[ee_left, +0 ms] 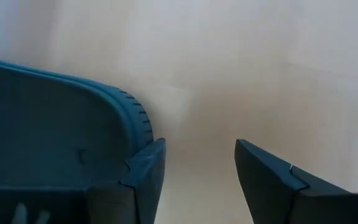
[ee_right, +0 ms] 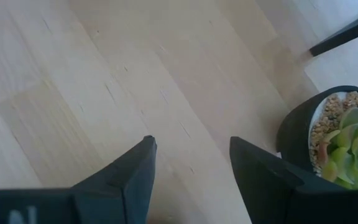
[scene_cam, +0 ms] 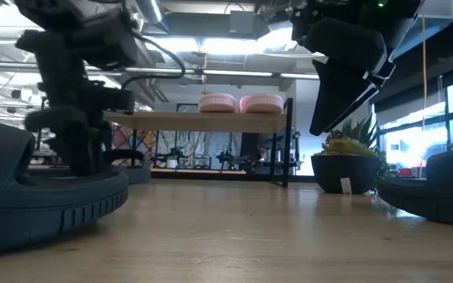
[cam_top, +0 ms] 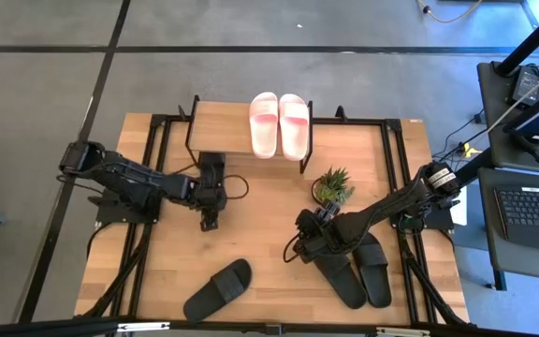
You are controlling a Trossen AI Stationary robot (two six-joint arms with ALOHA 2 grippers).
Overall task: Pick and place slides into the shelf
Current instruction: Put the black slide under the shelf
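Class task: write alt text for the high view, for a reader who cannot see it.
A pale pink pair of slides sits on a small shelf at the table's far edge; three black slides lie near the front. Two dark arms reach inward, the left gripper and right gripper empty.

Open left hand (ee_left: 199, 180) beside, seemingly, slide (ee_left: 48, 137)

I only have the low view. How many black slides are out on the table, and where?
Observer: From above, four: a lone slide on the left arm's side, another by the left end effector, and a pair by the right arm.
Operator: Is the right end effector holding anything?
Observer: No. The right end effector is open over bare table, with the plant ahead of it.
Operator: And the left?
Observer: The left end effector is open and has nothing between its fingers.
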